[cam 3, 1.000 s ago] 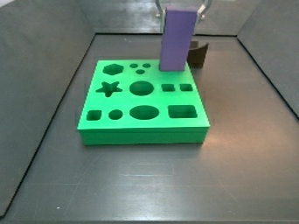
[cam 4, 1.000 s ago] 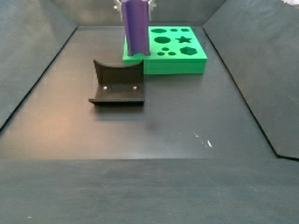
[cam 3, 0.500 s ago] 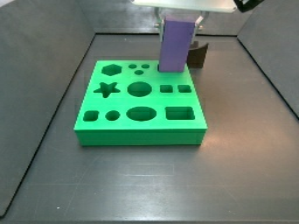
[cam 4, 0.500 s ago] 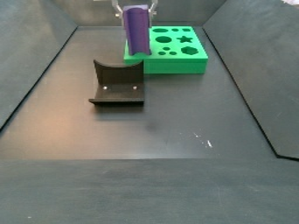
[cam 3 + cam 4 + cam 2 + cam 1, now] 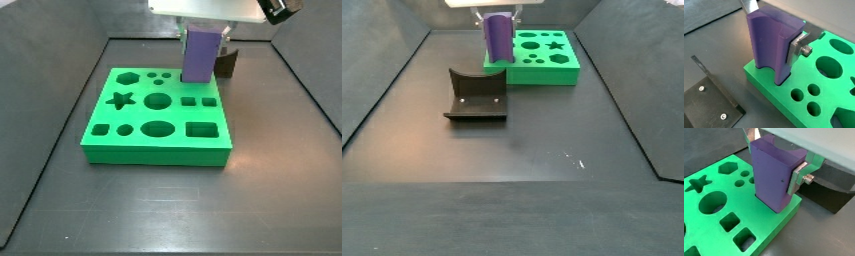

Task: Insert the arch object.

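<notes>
The violet-purple arch object (image 5: 774,173) stands upright between my gripper's (image 5: 777,153) silver fingers (image 5: 799,175), which are shut on its flat sides. Its lower end sits on or in the green board (image 5: 731,235) near a corner; I cannot tell how deep. In one side view the arch (image 5: 201,54) (image 5: 500,38) is at the board's (image 5: 154,140) (image 5: 556,70) far corner, in the other at its near corner, with the gripper (image 5: 203,27) (image 5: 497,15) above it. In a wrist view its curved notch (image 5: 767,77) faces the board's edge (image 5: 784,100).
The board has several shaped holes: star (image 5: 122,100), hexagon (image 5: 127,76), circles and squares. The dark fixture (image 5: 476,95) stands on the floor beside the board; it also shows in both wrist views (image 5: 831,188) (image 5: 707,100). Grey walls ring the floor.
The gripper has lowered with the arch, which now shows shorter above the board at the same corner. The board has shifted a little; the fixture has not moved.
</notes>
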